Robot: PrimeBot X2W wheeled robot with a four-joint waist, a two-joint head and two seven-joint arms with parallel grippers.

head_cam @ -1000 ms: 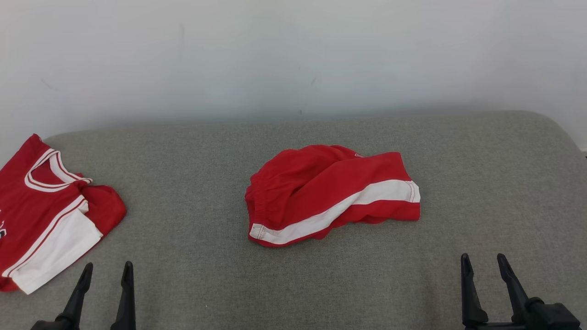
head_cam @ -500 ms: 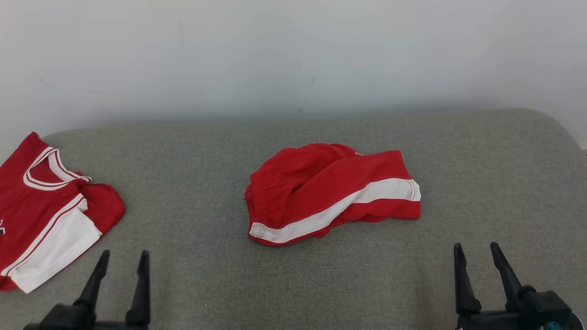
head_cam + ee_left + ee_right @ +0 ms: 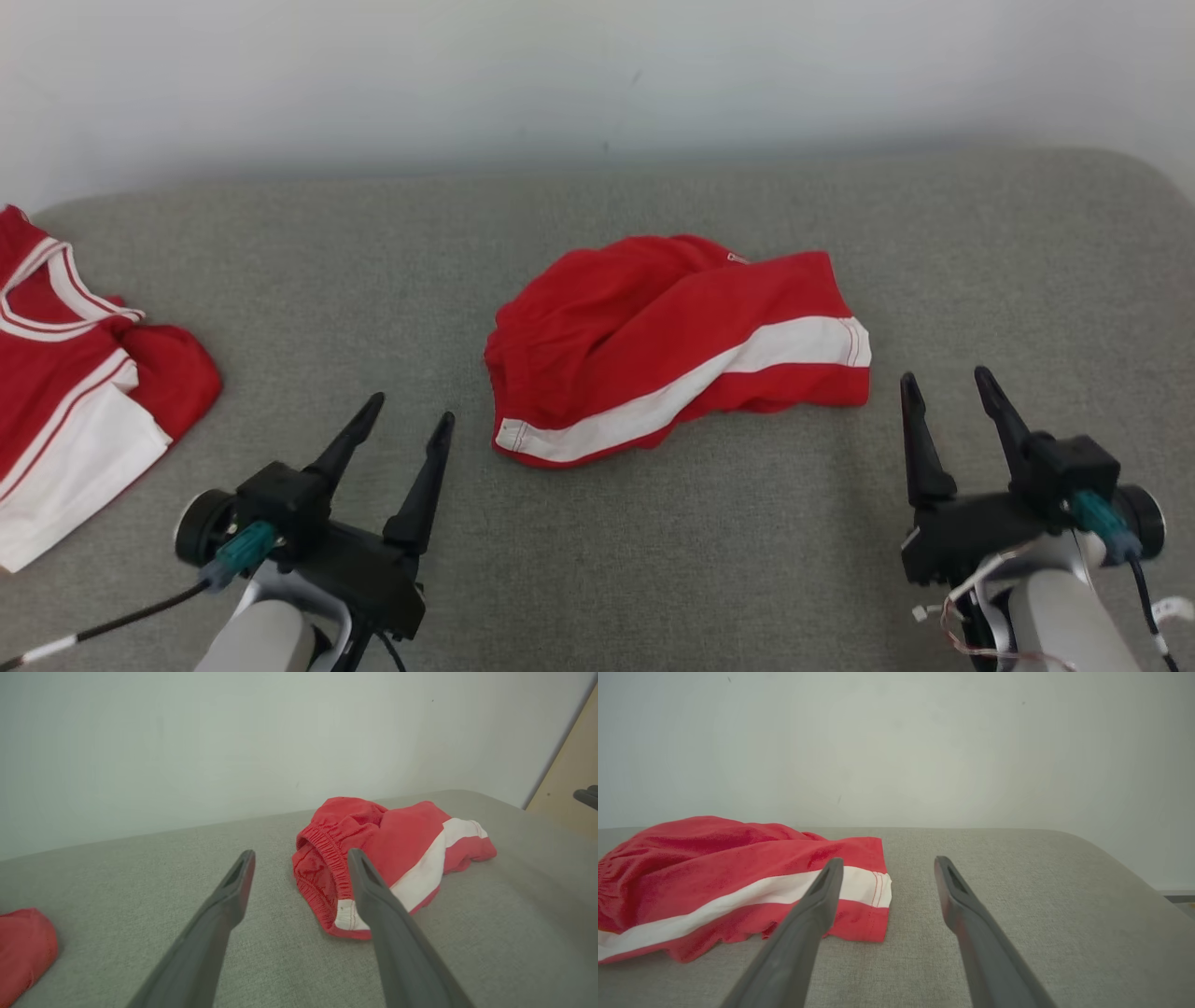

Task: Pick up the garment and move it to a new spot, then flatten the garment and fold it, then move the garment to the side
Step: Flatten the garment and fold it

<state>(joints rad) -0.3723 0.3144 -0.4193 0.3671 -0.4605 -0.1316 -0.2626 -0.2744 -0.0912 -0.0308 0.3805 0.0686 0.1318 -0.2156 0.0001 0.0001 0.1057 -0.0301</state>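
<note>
Crumpled red shorts (image 3: 672,350), soft cloth with a white side stripe and a gathered elastic waistband, lie on the grey woven padded surface (image 3: 597,560). The left gripper (image 3: 412,409) is near the shorts' waistband end and the right gripper (image 3: 944,375) just beside their hem. Both have their fingers spread apart and hold nothing. A red-and-white jersey (image 3: 65,392) lies well to the shorts' left.

This is a bare indoor room, closer to a test space than a furnished home. A plain white wall (image 3: 597,75) rises straight behind a desk (image 3: 653,560) padded in grey woven fabric with rounded corners. Red-and-white sports shorts (image 3: 653,345) lie crumpled ahead of and between the left end effector (image 3: 412,407) and the right end effector (image 3: 943,374), a matching jersey (image 3: 65,392) lies off to the left of the left one, and a tan panel (image 3: 567,774) stands far to its right.
</note>
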